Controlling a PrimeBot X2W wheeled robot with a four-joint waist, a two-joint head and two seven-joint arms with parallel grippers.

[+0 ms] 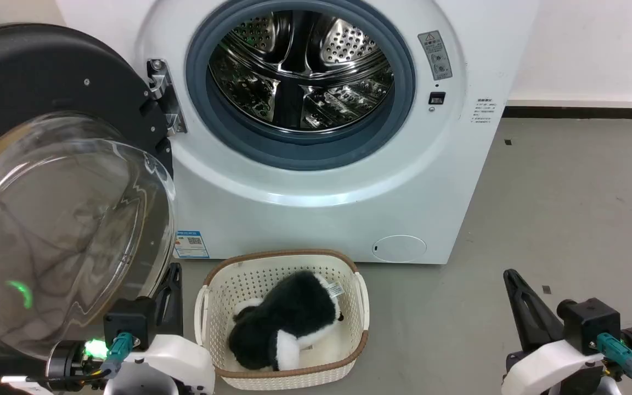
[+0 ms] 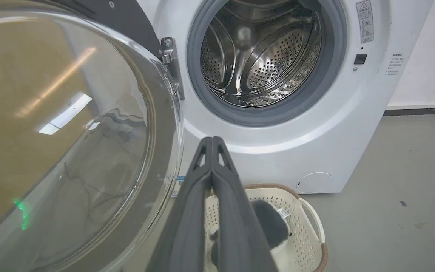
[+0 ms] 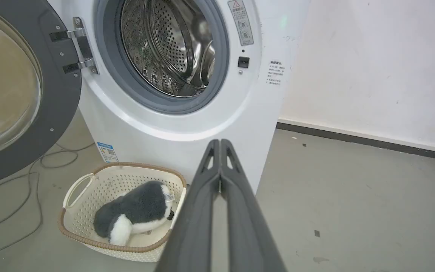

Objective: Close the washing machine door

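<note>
You're basically at square one here. The washing machine door (image 1: 47, 219) hangs wide open on the machine's left side, with the drum (image 1: 299, 66) fully exposed. Your left hand (image 2: 212, 141) sits near the door's lower edge, fingers pressed together and holding nothing; your right hand (image 3: 220, 143) is also closed and empty, but off to the right over the open floor. The whole swing and latch is yet to do.

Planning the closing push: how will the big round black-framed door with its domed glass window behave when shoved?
The round black-framed door hangs on a metal hinge, so it should swing as one rigid piece, not flex. Its clear domed glass looks smooth and curved; a push might slide off there.
</note>
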